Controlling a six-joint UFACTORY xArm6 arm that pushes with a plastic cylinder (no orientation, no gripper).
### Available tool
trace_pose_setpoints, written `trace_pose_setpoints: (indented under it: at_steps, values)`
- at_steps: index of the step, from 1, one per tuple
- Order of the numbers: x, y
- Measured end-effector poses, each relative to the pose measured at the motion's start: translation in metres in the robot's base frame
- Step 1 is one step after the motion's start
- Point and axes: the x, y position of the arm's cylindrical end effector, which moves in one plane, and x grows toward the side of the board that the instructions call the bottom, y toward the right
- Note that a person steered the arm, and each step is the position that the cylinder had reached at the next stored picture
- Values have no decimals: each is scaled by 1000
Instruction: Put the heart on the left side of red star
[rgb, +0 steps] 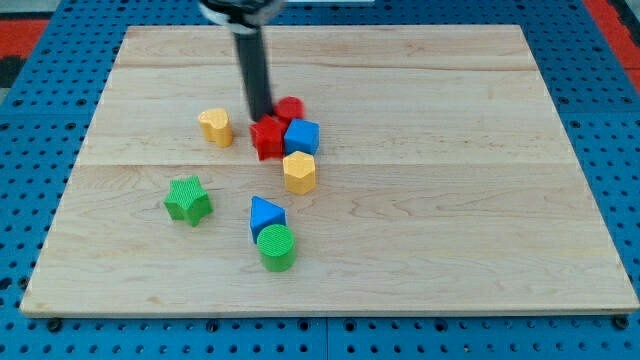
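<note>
Eight blocks on the wooden surface. My tip is down at the top edge of the red star, touching or nearly so, with the red round block just to its right. No end effector fitted, only the bare rod, so nothing is grasped. Yellow heart sits left of the red star, near but apart. Blue cube touches the star's right side; yellow hexagon is just below the cube. Green star is at lower left, well apart. Blue triangle is against the green cylinder below it.
</note>
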Motion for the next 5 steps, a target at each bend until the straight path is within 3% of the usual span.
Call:
trace_pose_setpoints:
  at_steps: [1, 2, 3, 5]
  values:
    - [-14, 2]
    - [-31, -77]
    - [-11, -110]
    - [43, -67]
